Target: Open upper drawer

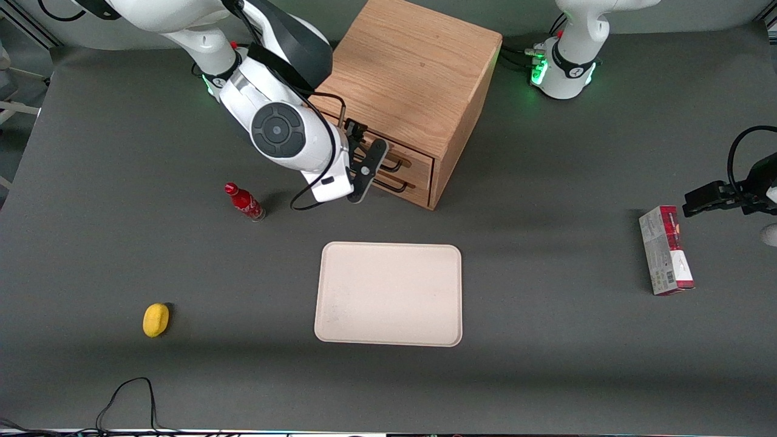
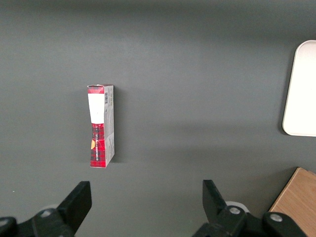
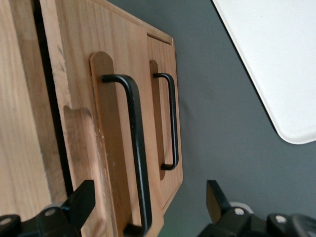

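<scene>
The right arm's black two-finger gripper point(image 3: 145, 207) hovers in front of the oak cube cabinet point(image 1: 413, 79) on the grey bench point(image 1: 546, 364), its fingers point(image 3: 79, 202) spread wide apart and gripping nothing. The upper oak drawer point(image 3: 116, 148) sits just ahead of the fingers, its thin black wire bar handle point(image 3: 136, 148) lying between them, untouched. The matching lower drawer point(image 3: 165, 118) lies beside it.
</scene>
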Available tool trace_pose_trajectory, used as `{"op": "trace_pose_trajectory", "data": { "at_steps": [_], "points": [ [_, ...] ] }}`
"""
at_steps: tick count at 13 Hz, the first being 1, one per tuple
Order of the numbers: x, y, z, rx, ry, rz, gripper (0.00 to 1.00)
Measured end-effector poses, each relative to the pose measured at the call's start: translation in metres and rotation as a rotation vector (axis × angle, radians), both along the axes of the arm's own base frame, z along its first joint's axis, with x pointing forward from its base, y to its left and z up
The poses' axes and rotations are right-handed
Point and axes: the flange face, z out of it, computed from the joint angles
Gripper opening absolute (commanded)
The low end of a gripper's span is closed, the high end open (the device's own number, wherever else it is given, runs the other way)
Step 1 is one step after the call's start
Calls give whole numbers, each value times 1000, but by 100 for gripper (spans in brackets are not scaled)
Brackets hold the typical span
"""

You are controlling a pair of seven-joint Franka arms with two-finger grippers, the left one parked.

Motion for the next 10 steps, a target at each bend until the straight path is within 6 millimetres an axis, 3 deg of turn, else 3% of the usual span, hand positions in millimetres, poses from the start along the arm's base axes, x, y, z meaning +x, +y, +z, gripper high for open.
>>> {"op": "trace_pose_trajectory", "data": {
  "at_steps": [10],
  "points": [
    [-3, 4, -26, 7, -14, 14, 100]
  ]
}}
